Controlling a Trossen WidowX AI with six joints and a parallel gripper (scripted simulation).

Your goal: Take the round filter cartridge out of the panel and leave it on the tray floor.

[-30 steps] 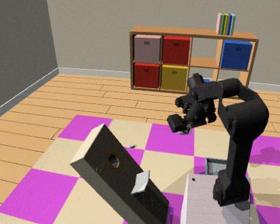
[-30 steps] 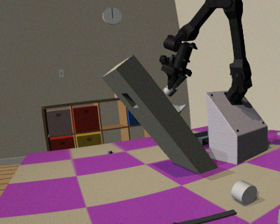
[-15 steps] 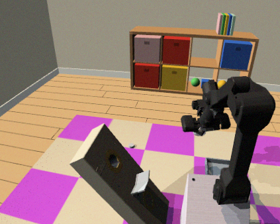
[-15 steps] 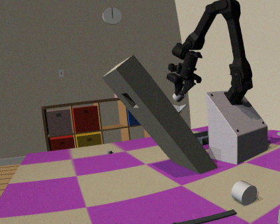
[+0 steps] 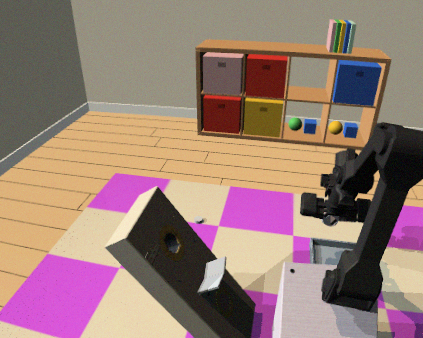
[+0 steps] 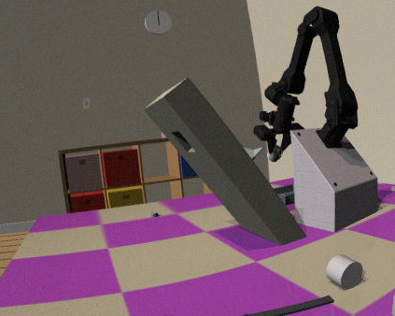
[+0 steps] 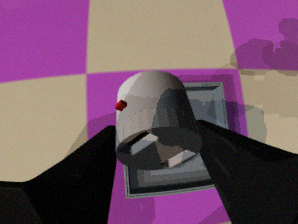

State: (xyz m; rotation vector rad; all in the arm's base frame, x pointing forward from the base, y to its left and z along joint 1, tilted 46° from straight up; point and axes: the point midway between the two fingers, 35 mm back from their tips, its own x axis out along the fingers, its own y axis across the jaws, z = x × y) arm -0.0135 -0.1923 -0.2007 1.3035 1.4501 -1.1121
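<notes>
fingers: clamped on filter cartridge (image 7: 149, 112) | cartridge: between both fingers, above tray (image 7: 220, 96)

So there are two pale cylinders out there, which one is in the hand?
The filter cartridge with the red dot on its side, clamped in the hand above the grey tray. The other cylinder lies loose on the checkered mat, far from the arm.

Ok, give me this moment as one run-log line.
phase: carry to tray | gripper: shut on filter cartridge | cartridge: out of service panel, socket empty | position: above tray, not yet down | next: lower, release
</notes>
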